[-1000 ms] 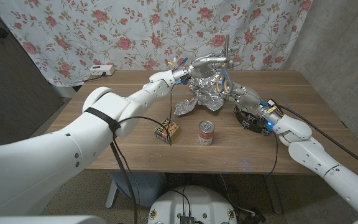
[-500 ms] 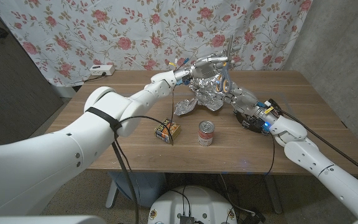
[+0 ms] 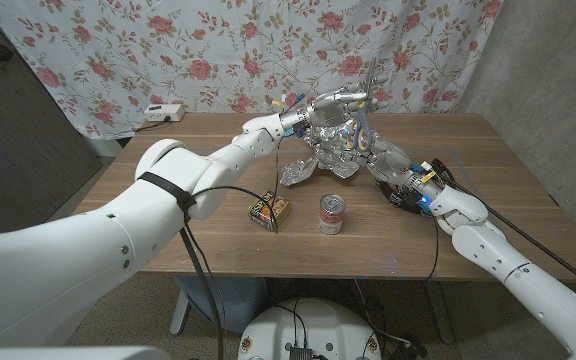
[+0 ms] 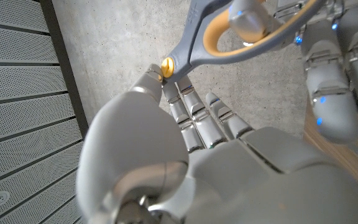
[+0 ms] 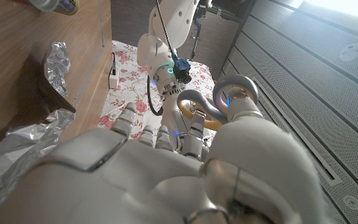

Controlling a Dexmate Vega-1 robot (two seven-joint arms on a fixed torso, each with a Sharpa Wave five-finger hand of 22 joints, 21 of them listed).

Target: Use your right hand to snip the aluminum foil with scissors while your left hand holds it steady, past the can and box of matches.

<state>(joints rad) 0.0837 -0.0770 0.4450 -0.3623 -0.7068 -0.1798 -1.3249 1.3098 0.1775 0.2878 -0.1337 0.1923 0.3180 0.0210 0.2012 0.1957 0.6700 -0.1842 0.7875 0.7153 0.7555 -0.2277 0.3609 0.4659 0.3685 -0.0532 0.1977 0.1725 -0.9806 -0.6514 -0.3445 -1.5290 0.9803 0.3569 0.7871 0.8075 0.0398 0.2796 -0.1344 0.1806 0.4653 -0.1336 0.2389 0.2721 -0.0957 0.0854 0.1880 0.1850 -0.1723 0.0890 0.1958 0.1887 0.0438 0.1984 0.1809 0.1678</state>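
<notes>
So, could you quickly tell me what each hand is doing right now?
Left hand: grips the scissors near the pivot, held above the table.
Right hand: holds the scissors by their handles, above the foil.

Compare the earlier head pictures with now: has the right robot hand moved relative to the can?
Yes. The right robot hand has shifted left and slightly nearer, toward the foil, while the can stayed put.

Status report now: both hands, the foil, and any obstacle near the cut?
Left hand holds the scissors up. Right hand grips the scissors above the foil. Can and matchbox sit nearer, apart from the cut.
</notes>
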